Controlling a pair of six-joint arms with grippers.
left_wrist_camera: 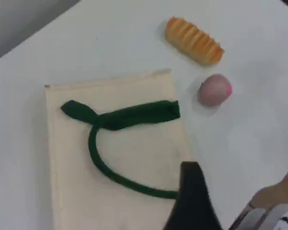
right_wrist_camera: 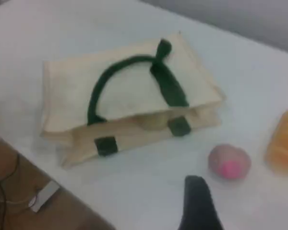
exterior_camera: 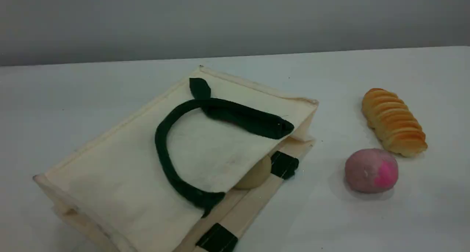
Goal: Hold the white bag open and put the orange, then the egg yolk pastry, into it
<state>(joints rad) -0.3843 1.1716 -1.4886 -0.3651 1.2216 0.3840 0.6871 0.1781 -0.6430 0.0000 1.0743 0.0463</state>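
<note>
One white bag [exterior_camera: 121, 178]: lies flat on its side on the table [exterior_camera: 385, 222], mouth toward the pink ball [exterior_camera: 371, 170], top panel sagging over the opening. It looks like limp, light canvas that would fold wherever it is lifted.
Bag hold: best taken at the green handle [exterior_camera: 160, 141] looped on the top panel, or at the upper mouth edge; lifting there should raise the mouth.
Orange: not in sight in any view; it may be inside the bag, cannot tell.
Egg yolk pastry [exterior_camera: 255, 175]: pale round bun just inside the mouth, under the top panel, beside a green patch. It looks soft and easily dented, and wants a gentle pinch across its sides.
Left gripper [left_wrist_camera: 194, 201]: over the bag's mouth-side edge, holding nothing that shows. Only one dark fingertip is in view, so the gap cannot be told.
Right gripper [right_wrist_camera: 198, 203]: over bare table near the pink ball, holding nothing that shows. Only one fingertip is in view, so the spread cannot be told.
</note>
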